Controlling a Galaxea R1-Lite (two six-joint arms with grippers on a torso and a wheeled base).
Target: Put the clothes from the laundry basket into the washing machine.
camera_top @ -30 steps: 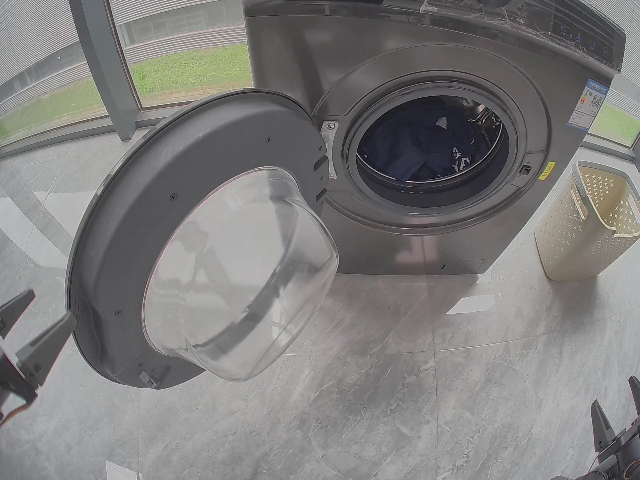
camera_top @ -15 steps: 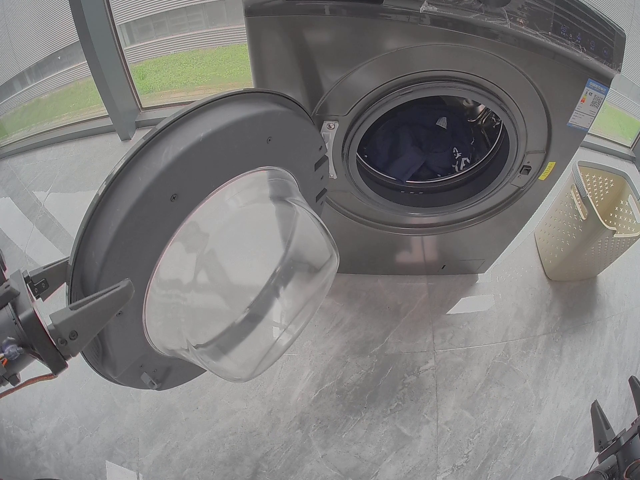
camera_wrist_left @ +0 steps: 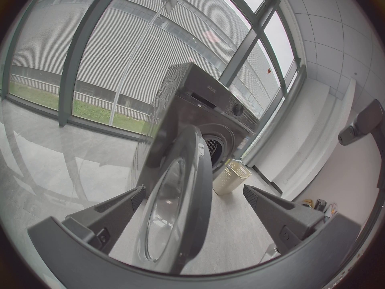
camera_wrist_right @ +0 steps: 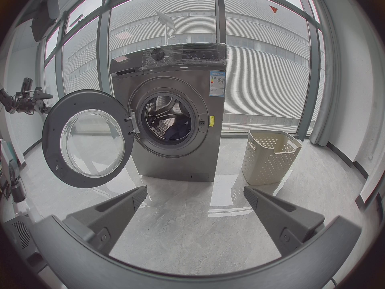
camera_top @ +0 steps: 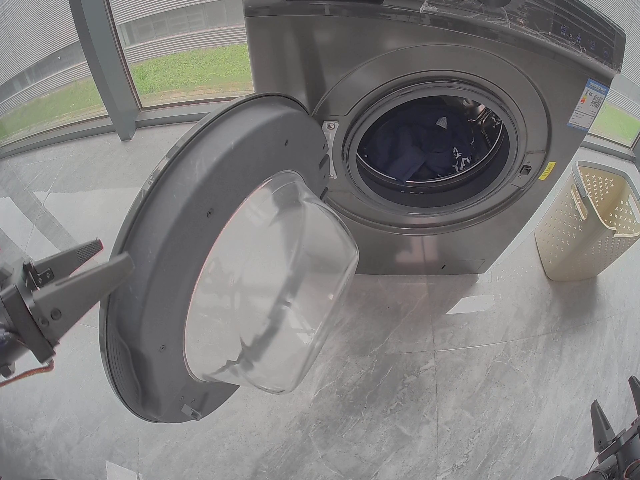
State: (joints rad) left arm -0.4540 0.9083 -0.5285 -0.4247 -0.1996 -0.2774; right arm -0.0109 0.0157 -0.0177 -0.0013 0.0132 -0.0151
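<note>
The grey washing machine [camera_top: 427, 55] stands with its round door [camera_top: 200, 235] swung out to the left. Dark blue clothes [camera_top: 420, 148] lie in the drum. The cream laundry basket [camera_top: 593, 225] stands on the floor to the right of the machine; what shows of its inside is bare. My left gripper [camera_top: 115, 253] is open at the door's outer rim. In the left wrist view the door [camera_wrist_left: 200, 169] stands edge-on between the open fingers [camera_wrist_left: 120, 205]. My right gripper [camera_top: 615, 401] is open, low at the right, far from the machine.
Grey marble floor [camera_top: 413, 381] spreads in front of the machine. Tall windows with a grey frame post [camera_top: 100, 55] run behind and to the left. A white wall [camera_wrist_right: 361, 101] stands to the right of the basket [camera_wrist_right: 268, 155].
My left gripper has come up and to the right to the door's rim. The door has swung partway towards the machine. The right gripper has not moved.
</note>
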